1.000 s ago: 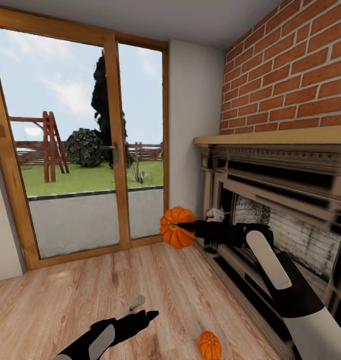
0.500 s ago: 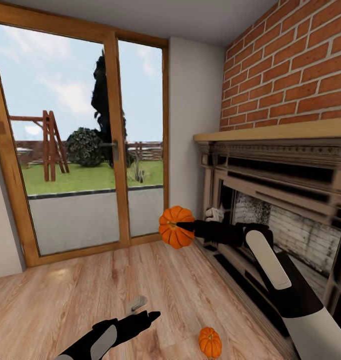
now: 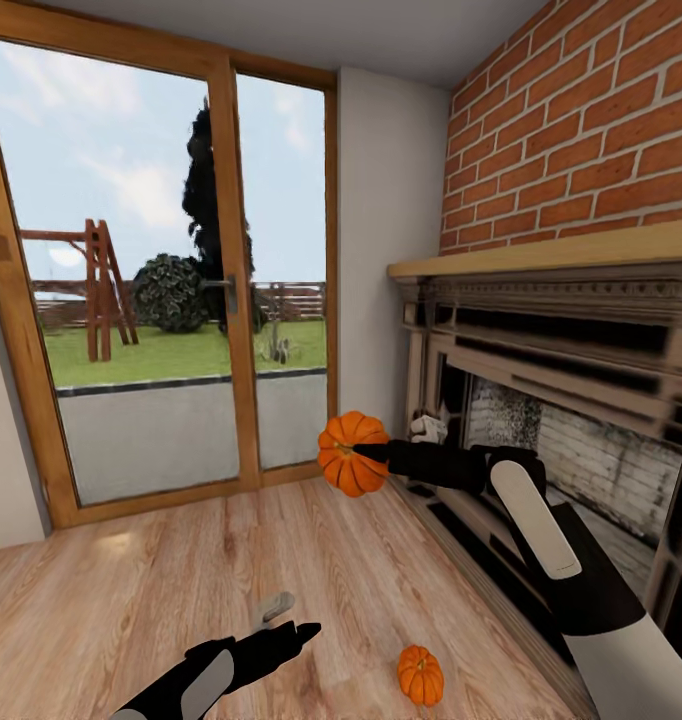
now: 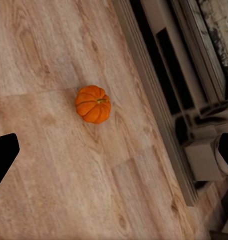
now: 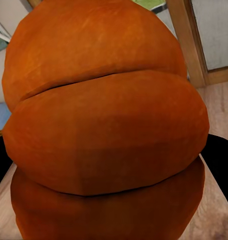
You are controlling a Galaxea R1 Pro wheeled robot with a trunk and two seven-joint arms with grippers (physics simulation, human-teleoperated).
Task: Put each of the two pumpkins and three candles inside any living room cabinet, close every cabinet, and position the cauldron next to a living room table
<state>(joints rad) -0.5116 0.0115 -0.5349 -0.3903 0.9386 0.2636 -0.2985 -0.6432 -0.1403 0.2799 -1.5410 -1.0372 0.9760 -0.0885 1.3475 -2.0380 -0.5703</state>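
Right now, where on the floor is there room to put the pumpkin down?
The wood floor is bare from the glass door across to the left tool. It is tighter beside the fireplace, where the second pumpkin sits below the right tool and the pumpkin it holds.

We are seeing two orange, ribbed pumpkins: one (image 3: 352, 455) at our black right pincer (image 3: 366, 453), one (image 3: 420, 675) on the pale wood-grain floor (image 3: 131, 600). The wall (image 3: 581, 130) is showing red brick; the door frame (image 3: 226, 250) is showing tan.
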